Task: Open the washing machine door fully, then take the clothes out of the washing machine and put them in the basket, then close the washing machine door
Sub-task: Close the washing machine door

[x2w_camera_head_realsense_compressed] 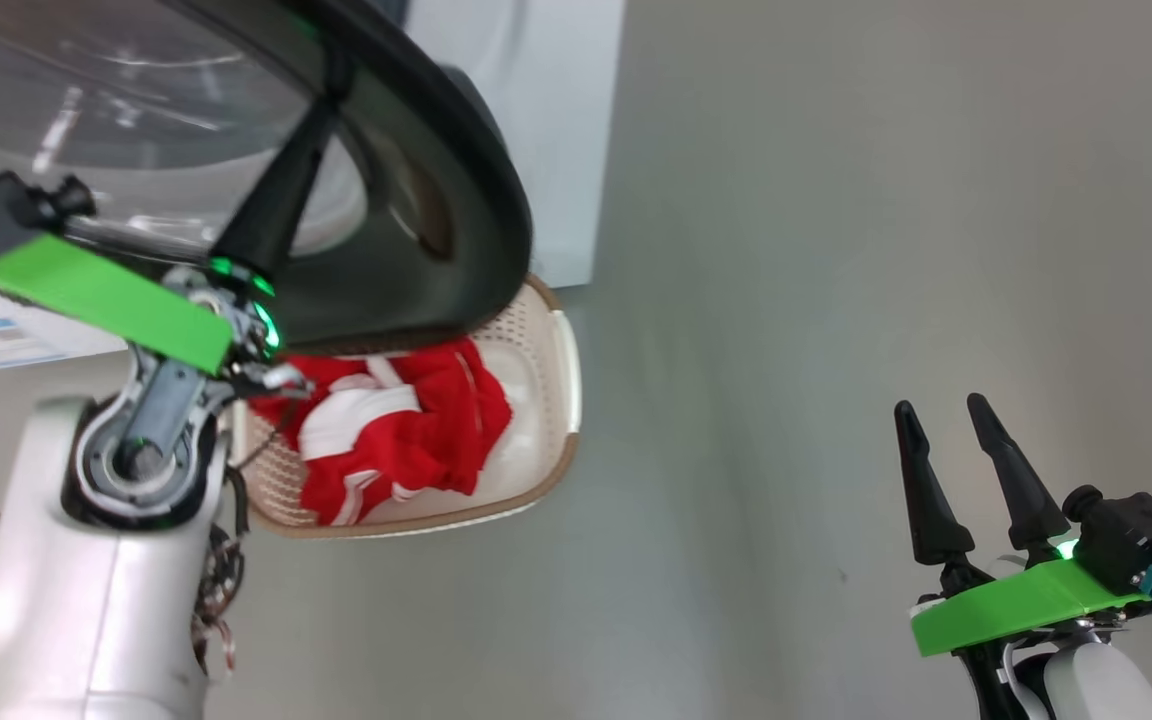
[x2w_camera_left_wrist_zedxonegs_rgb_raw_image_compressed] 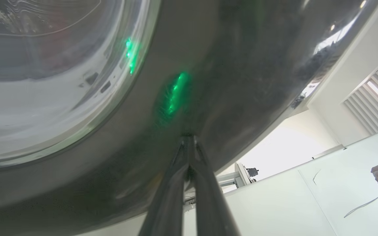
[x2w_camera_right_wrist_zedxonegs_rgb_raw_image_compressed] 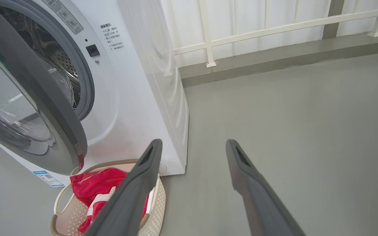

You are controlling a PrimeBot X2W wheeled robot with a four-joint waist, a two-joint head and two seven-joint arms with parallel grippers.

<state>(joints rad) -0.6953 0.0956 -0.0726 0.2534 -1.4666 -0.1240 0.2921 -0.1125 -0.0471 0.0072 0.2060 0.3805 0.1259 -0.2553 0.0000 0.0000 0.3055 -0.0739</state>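
Left pincer [x2w_camera_left_wrist_zedxonegs_rgb_raw_image_compressed: 188, 140]: I have it shut on nothing, tips pressed to the glossy black rim of the washing machine door [x2w_camera_left_wrist_zedxonegs_rgb_raw_image_compressed: 241, 82]. My right pincer [x2w_camera_head_realsense_compressed: 941, 402] is spread wide and empty over bare floor [x2w_camera_head_realsense_compressed: 836, 300]. Door part open. Under its lower edge sits the basket [x2w_camera_head_realsense_compressed: 561, 470], on the floor just before the washing machine [x2w_camera_right_wrist_zedxonegs_rgb_raw_image_compressed: 136, 98], the clothes [x2w_camera_head_realsense_compressed: 396, 430] heaped inside.

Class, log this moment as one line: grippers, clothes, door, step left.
left gripper: shut, at door rim | right gripper: open, empty | clothes: in basket | door: partly open | to do: close door
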